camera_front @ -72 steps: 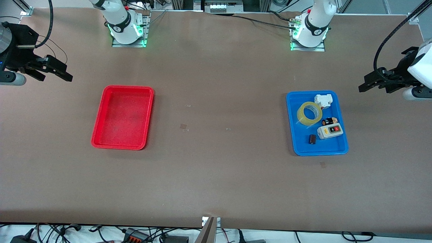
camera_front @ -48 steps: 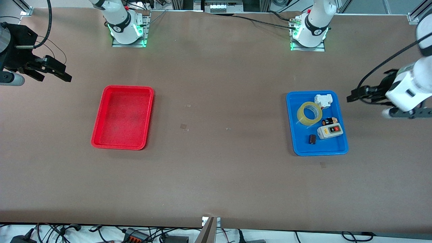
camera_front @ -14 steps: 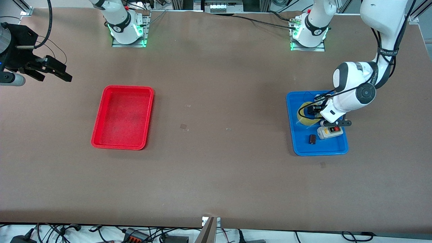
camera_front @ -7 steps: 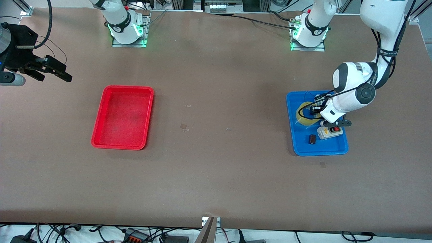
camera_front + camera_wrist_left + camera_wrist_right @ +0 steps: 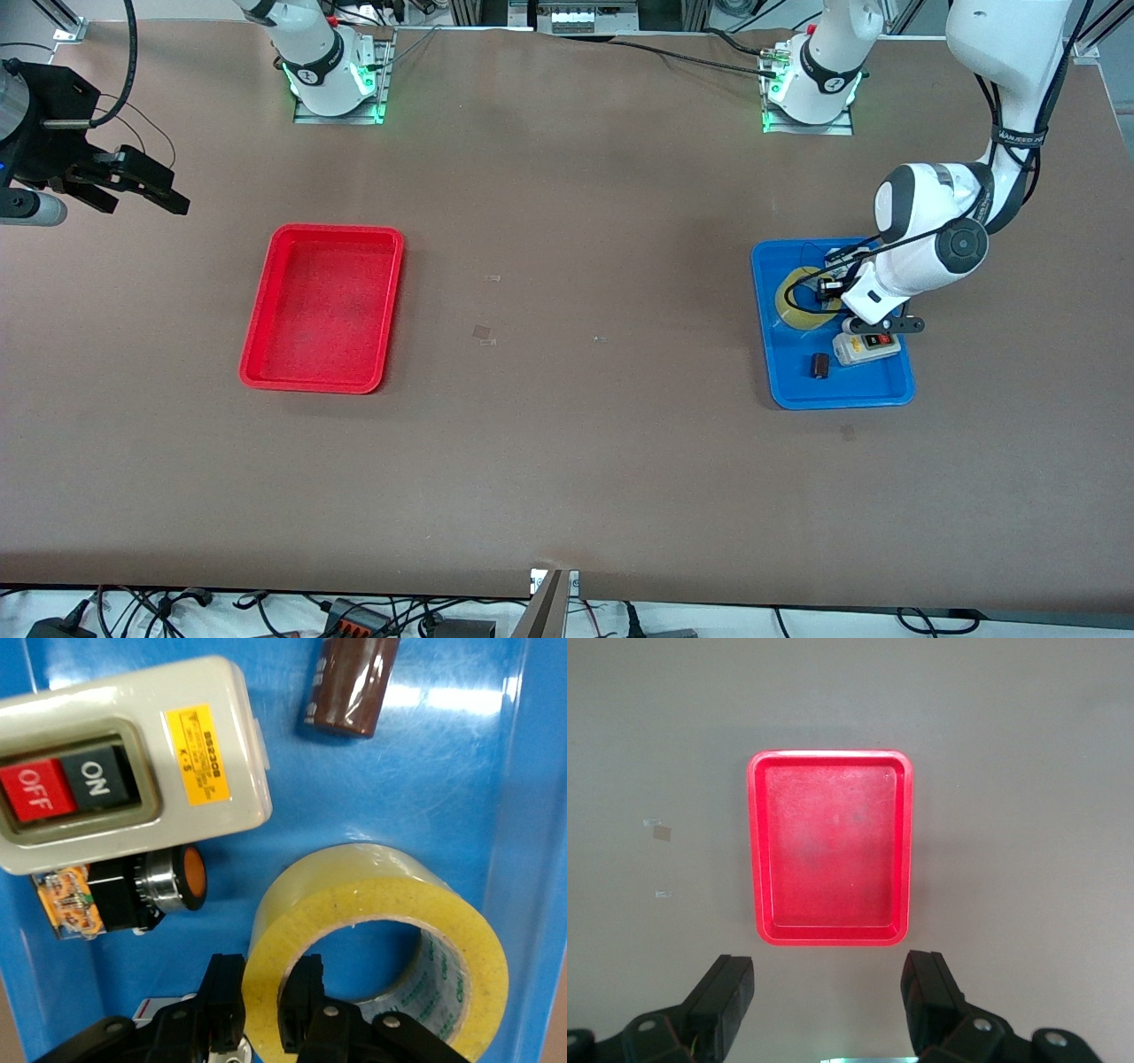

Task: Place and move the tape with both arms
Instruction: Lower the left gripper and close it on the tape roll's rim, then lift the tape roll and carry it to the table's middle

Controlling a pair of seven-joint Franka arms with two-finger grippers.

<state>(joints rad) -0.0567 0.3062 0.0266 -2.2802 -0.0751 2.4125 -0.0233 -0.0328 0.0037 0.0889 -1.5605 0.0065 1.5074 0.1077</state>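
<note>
Left hand (image 5: pixel 262 1005) has clamped tape (image 5: pixel 376 930).

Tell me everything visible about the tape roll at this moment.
The tape is a wide ring of translucent yellowish packing tape with a large round hole, lying tilted in the blue tray. The left claw is shut on its wall, one finger in the hole and one outside. It lies beside a black push button, near the ON/OFF switch box.
</note>
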